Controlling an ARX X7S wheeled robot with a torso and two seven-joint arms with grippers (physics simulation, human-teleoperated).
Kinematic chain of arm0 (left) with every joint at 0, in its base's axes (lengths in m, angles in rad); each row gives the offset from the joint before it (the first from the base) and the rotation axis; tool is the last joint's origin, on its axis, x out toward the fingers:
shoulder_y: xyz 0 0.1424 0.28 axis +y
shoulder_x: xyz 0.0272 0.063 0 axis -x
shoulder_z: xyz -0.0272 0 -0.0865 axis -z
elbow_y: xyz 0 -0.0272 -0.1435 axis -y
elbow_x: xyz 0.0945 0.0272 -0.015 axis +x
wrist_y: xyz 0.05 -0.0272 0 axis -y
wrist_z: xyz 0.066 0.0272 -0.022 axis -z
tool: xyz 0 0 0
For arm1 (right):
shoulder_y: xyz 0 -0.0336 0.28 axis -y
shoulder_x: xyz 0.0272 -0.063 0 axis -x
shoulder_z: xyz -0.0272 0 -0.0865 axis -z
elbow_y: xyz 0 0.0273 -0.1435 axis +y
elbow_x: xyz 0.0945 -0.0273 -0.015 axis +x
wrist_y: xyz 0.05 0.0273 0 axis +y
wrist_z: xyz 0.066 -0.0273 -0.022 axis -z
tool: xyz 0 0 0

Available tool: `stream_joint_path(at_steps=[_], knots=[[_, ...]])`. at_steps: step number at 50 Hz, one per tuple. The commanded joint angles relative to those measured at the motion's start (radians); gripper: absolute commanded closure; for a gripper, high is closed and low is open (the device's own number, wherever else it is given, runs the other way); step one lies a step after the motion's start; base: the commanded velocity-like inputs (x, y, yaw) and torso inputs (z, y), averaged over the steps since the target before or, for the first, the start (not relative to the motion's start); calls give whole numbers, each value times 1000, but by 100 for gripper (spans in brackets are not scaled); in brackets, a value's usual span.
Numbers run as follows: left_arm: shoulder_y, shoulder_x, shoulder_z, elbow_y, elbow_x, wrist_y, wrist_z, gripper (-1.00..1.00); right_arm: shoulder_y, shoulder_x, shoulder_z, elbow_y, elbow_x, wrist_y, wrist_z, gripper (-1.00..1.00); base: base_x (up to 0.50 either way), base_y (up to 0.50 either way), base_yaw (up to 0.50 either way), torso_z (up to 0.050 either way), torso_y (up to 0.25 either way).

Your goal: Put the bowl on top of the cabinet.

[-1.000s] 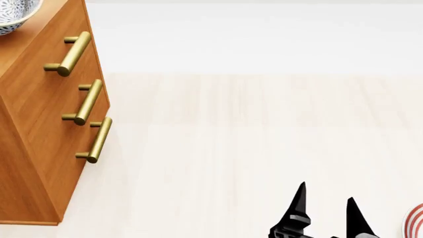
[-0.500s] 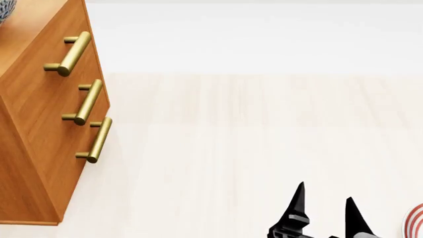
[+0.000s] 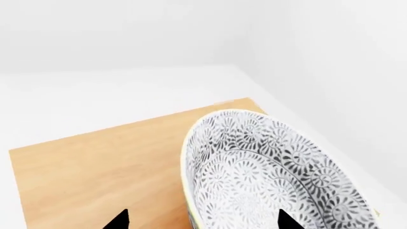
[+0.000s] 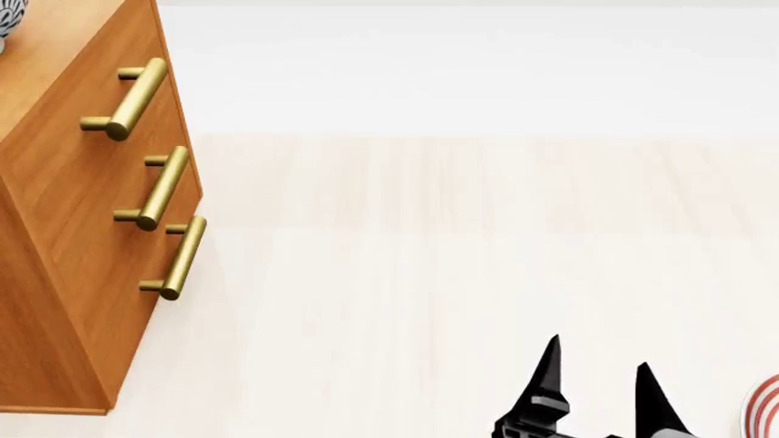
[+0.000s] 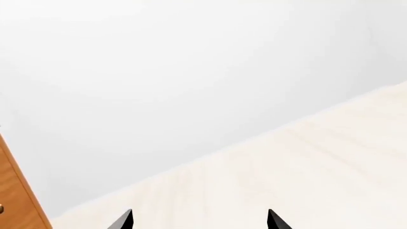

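Observation:
The bowl (image 3: 273,171), white with a dense grey-black floral pattern, rests on the cabinet's wooden top (image 3: 95,162) near its far corner. My left gripper (image 3: 202,218) is open and straddles the bowl's near rim, one fingertip (image 3: 284,220) inside the bowl and the other over the bare wood. In the head view only a sliver of the bowl (image 4: 7,18) shows at the top left, above the cabinet (image 4: 73,228) with its brass handles (image 4: 164,187). Low at the right, my right gripper (image 4: 599,352) is open and empty above the table.
A white plate with red rings (image 4: 767,406) lies at the right edge beside my right gripper. A pale wooden tabletop (image 4: 462,237) stretches from the cabinet to a white wall (image 4: 462,64). The right wrist view shows the cabinet's edge (image 5: 16,200).
In the head view the bowl has been carried left onto the cabinet top, from well in view to a sliver at the frame's edge. The right gripper has stayed put.

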State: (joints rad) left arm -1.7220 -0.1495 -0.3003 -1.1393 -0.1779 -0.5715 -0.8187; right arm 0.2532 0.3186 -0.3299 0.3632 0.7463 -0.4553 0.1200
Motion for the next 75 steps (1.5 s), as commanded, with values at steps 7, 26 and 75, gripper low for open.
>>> stream_joint_path(at_steps=[7,26,75], knots=[[75,37,7,285,-11,-189,-40,-100,-21,11,-2,-36,5,-3,2,-100,0,0,0,0,0],[150,59,31,562,-34,-375,-72,-100,-58,27,-4,-97,4,-9,11,-100,0,0,0,0,0],[308,97,253,1165,-127,-756,-97,-100,-125,54,-7,-194,5,-32,18,-100,0,0,0,0,0]])
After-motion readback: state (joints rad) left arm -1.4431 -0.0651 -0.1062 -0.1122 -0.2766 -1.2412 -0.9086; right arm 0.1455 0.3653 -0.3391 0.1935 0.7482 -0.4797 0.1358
